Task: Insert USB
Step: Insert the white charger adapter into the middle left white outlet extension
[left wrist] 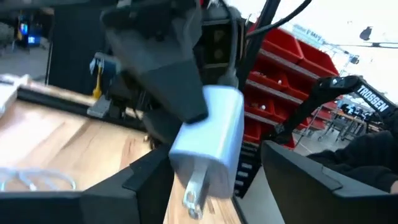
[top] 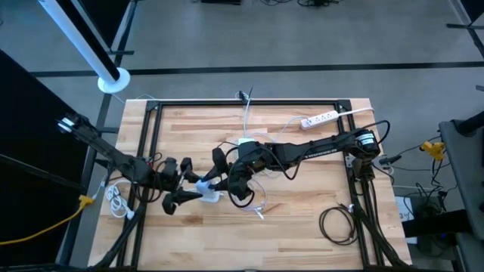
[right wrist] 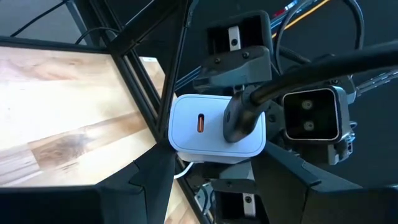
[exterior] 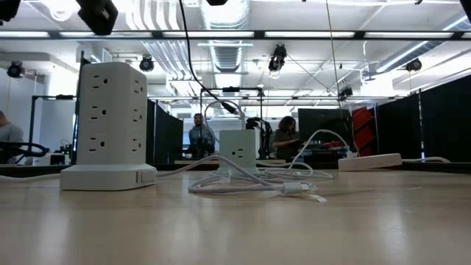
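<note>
We see both grippers meeting mid-table above the wood. The right gripper (top: 214,183) clamps a white USB charger (right wrist: 214,127), a dark cable plug (right wrist: 241,114) seated beside its free orange port. Left gripper (top: 189,187) flanks the charger; whether its fingers touch, we cannot tell.

A grey floor (top: 318,38) crossed by a dark band is seen around the wooden surface (top: 302,204), which is framed by black rails. A white tube (top: 83,41) slants across the upper left. In the low view an open workshop is shown: a ceiling with long strip lights (exterior: 309,34), pipes and hanging cables. Two people (exterior: 283,136) are seated far behind, and part of another is seen at the left edge. Red storage bins (left wrist: 283,74) on shelving are seen in the left wrist view.
</note>
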You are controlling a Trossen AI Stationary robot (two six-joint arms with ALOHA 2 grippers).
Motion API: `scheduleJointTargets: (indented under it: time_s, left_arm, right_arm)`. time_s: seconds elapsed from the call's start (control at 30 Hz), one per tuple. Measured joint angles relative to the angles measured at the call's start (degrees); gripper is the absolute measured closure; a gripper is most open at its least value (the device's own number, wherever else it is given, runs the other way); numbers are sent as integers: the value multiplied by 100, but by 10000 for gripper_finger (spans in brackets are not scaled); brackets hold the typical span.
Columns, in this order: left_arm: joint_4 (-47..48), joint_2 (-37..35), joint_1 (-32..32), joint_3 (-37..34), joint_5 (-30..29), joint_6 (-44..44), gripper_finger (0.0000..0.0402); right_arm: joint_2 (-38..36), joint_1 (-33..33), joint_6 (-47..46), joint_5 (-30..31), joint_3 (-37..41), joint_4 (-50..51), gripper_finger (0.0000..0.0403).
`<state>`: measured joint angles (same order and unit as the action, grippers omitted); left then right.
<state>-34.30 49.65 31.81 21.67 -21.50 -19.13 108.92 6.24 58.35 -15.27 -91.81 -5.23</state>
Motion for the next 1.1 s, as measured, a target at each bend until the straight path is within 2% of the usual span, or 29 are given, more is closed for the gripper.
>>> scheduleJointTargets:
  time_s: [0.1, 0.23, 0.4, 0.57, 0.8, 0.87, 1.1]
  left_arm:
    - [-526, 230, -9, 2, -3, 369, 191]
    - [-706, 495, -9, 0, -21, 465, 215]
    - [-849, 721, -7, 3, 5, 374, 281]
    - [-779, 658, -4, 9, -12, 510, 283]
    - [-222, 417, -4, 9, -430, 356, 283]
    - [-35, 380, -9, 9, -617, 177, 283]
    - [133, 392, -59, 9, -781, -246, 283]
  right_arm:
    - [72, 4, 1, -1, -2, -96, 222]
    - [168, 4, -13, -10, -4, -171, 222]
    - [188, 11, -22, -17, 0, -261, 224]
    - [188, 9, 133, 43, 0, -225, 235]
    - [175, 105, 419, 1259, 0, -47, 295]
    - [182, 136, 474, 1557, 0, -9, 265]
    - [182, 160, 731, 1588, 0, 354, 128]
